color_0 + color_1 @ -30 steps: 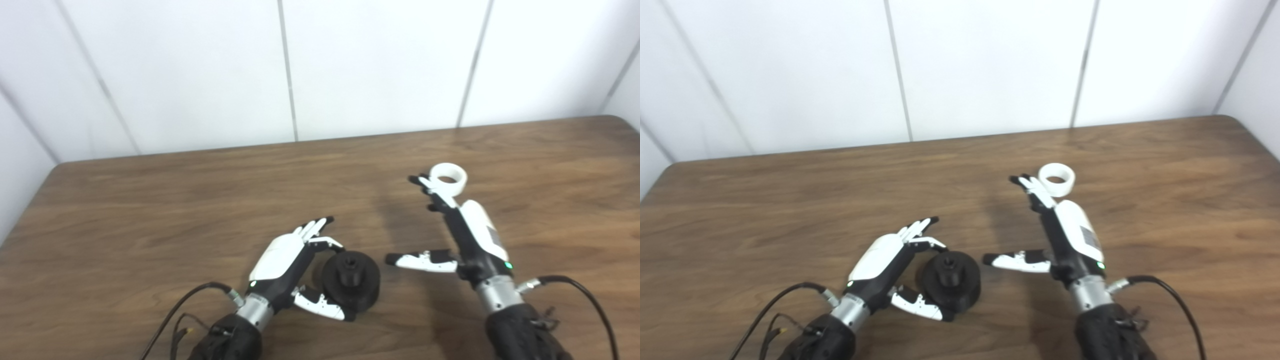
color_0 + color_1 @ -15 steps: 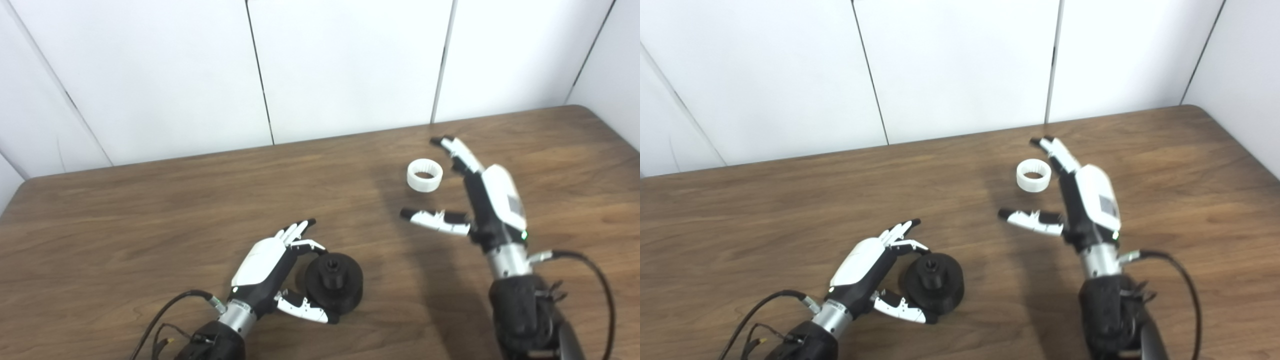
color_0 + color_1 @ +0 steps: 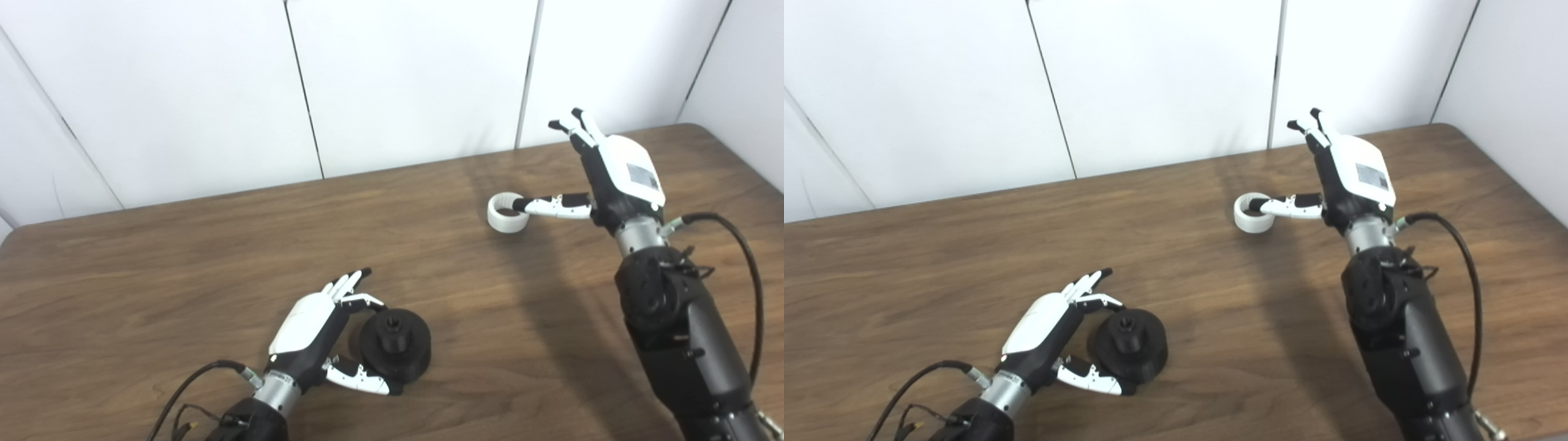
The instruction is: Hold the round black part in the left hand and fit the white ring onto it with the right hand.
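Wood-grain table point(image 3: 184, 257), white panel wall behind. Left hand point(image 3: 318, 331) rests open, fingers and thumb loosely cupping the round black part point(image 3: 395, 346), not lifted. Right hand point(image 3: 603, 177) open, fingers raised; thumb tip over the white ring point(image 3: 507, 212) on the table.

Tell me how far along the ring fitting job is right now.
Early stage. The left hand cups the round black part, which sits on the wooden table, not lifted. The right hand is open, its thumb reaching over the white ring, no grip visible. Grasping, carrying and fitting the ring remain.
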